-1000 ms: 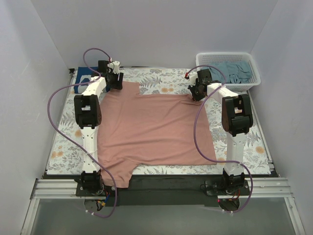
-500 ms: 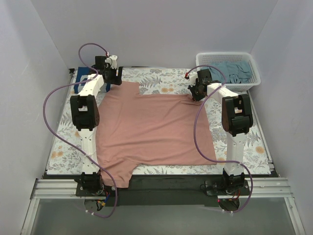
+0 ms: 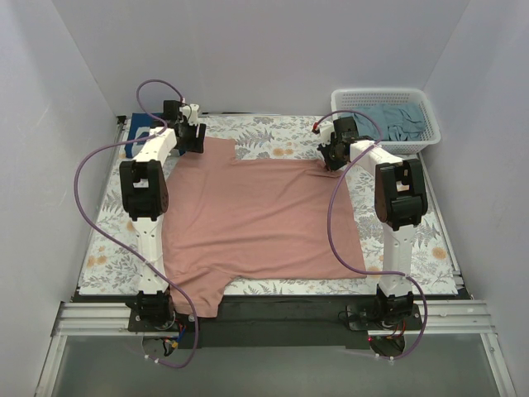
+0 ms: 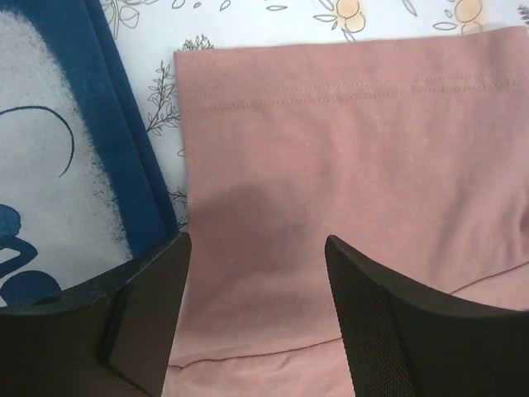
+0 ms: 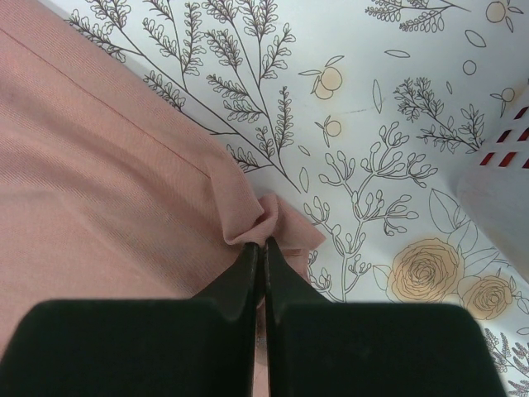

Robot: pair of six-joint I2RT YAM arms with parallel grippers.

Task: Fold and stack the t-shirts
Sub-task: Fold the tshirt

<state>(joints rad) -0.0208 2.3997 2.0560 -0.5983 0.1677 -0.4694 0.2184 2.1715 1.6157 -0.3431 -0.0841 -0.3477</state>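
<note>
step: start of the first fold on the pink shirt (image 3: pixel 256 215); corners being taken, nothing lifted yet
pink shirt: spread flat mid-table on the table cloth (image 3: pixel 273 131), no print showing; near-left sleeve hangs over the near table edge
right gripper (image 5: pixel 264 248): fingers closed together on the far-right corner of the pink shirt, cloth bunched into a small pucker at the tips; corner sits low on the table cloth
left gripper (image 4: pixel 256 306): fingers spread apart over the far-left part of the pink shirt, looks like the sleeve, stitched hem just ahead of the tips; holds nothing; cannot tell if the tips touch the cloth
navy shirt (image 4: pixel 50 165): far-left corner of the table, just beside the pink shirt's edge, white print up, looks already folded
teal shirt (image 3: pixel 393 120): crumpled in the basket (image 3: pixel 384 93) at far right, not yet folded
progress: early, my read; one shirt maybe done, pink not yet folded, teal waiting
next move: left gripper needs to drop and close on the pink edge only, keeping off the navy shirt right beside it; then both arms lift together and carry the far edge toward the near edge
risk: right grip is on a thin pucker and could slip when lifted; uneven lift would skew the fold; the hanging sleeve may drag
</note>
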